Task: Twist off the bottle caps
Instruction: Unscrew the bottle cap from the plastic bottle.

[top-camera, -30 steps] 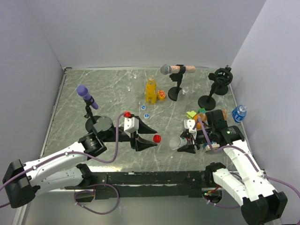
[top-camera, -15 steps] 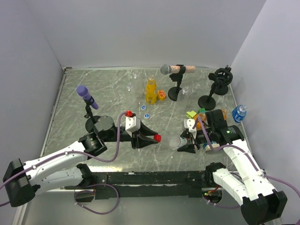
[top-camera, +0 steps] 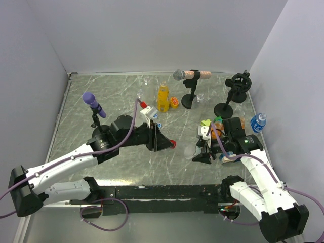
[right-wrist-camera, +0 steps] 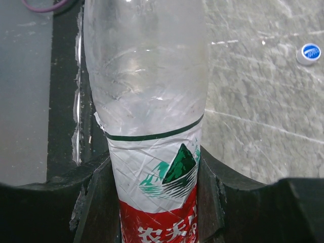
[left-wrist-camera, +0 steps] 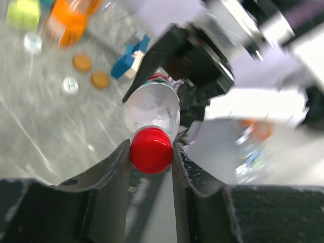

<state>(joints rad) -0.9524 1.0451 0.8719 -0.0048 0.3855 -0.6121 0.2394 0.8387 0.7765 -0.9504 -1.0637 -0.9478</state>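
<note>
Seen from my remote desk, the left wrist camera shows what the overhead view barely resolves: the left gripper [left-wrist-camera: 151, 152] pinching the red cap [left-wrist-camera: 151, 144] of a clear bottle [left-wrist-camera: 153, 107], one finger on each side, the cap still on the neck; the right wrist camera gives me the other end, the right gripper [right-wrist-camera: 154, 195] clamped around that bottle's red-and-white label, with a loose blue cap [right-wrist-camera: 308, 53] lying on the marble table [right-wrist-camera: 253, 126] beyond; only the overhead view places the pair, with the bottle held on its side between the two arms, right of the table's middle, well apart from the yellow-orange juice bottle [top-camera: 162, 97] at the far side and the small blue-labelled bottle [top-camera: 258, 122] at the right edge; a second ago the left jaws stood spread around the cap; now they are closed on it, and the left wrist has swung toward the far side.
</note>
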